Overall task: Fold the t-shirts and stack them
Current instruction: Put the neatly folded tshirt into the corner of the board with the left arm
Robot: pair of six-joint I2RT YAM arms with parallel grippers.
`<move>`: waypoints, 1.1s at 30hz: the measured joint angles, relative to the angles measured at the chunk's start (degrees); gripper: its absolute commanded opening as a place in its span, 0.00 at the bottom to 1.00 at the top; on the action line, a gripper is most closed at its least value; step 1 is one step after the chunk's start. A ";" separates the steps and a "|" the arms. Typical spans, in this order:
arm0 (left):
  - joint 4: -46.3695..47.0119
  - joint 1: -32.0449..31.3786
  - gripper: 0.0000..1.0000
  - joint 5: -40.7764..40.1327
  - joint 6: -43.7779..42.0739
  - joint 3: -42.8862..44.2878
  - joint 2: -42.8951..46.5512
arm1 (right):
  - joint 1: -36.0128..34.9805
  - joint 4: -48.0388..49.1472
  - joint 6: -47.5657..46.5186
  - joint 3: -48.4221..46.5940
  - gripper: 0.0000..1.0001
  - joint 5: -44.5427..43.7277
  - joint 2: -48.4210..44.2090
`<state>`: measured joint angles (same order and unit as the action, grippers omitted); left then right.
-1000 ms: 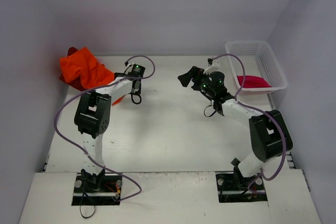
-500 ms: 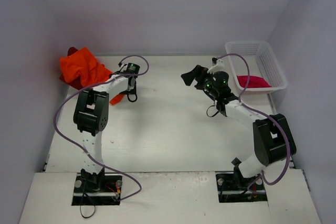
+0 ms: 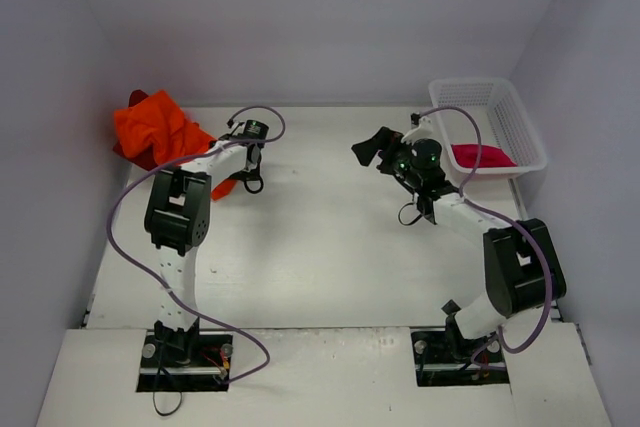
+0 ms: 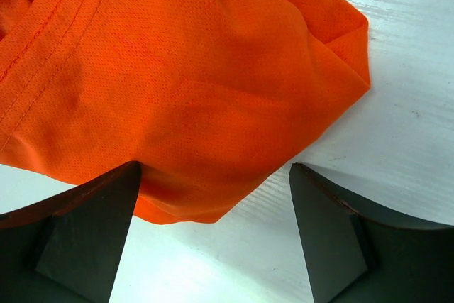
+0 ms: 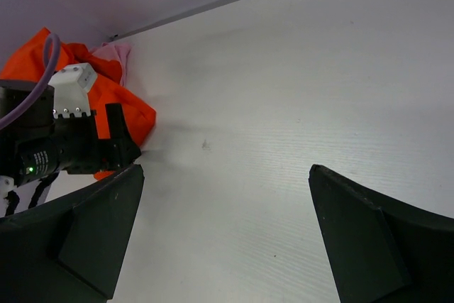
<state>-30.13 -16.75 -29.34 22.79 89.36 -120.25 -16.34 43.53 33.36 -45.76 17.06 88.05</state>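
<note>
At far left I see the orange t-shirt (image 3: 160,130) heaped over the dark red t-shirt (image 3: 124,151) on the desk (image 3: 320,247), with my left pincer (image 4: 214,196) released, jaws wide around its corner. My right pincer (image 3: 372,147) hangs released mid-desk, and the crimson-pink t-shirt (image 3: 482,155) lies in the white basket (image 3: 522,125).

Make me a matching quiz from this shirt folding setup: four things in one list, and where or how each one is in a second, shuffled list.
Things:
1. orange t-shirt
2. crimson-pink t-shirt
3. left hand
4. right hand

Places or states:
A. lying inside the white basket
B. open, over bare table
C. heaped at the far left corner of the table
D. open, right over an edge of orange cloth

Pairs: 1-C, 2-A, 3-D, 4-B
</note>
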 measured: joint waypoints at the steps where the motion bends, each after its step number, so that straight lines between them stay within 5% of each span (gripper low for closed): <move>1: -0.15 0.00 0.81 -0.20 0.00 0.24 -0.13 | 0.26 0.00 0.09 0.37 0.99 0.07 -0.13; 5: -0.94 0.00 0.72 -0.79 0.04 1.42 -1.01 | 1.09 0.00 0.33 1.01 0.99 0.44 -0.63; 13: -1.81 0.00 0.21 -0.98 0.33 1.51 -1.60 | 1.90 0.50 0.94 1.38 0.99 1.40 -1.07; 16: -2.25 0.00 0.10 -1.38 0.37 1.51 -1.70 | 2.23 0.85 1.07 1.68 0.99 1.57 -1.11; 20: -2.27 0.00 0.00 -2.08 0.42 1.51 -1.70 | 2.54 0.92 1.16 1.86 0.99 1.77 -1.38; 33: -2.25 0.00 0.00 -2.32 0.39 1.42 -1.07 | 2.69 1.79 1.16 3.65 0.99 2.05 -1.66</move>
<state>-32.38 -16.75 -31.66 23.18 90.78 -121.32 -13.65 45.32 34.52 -42.11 19.11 86.39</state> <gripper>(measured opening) 0.021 0.990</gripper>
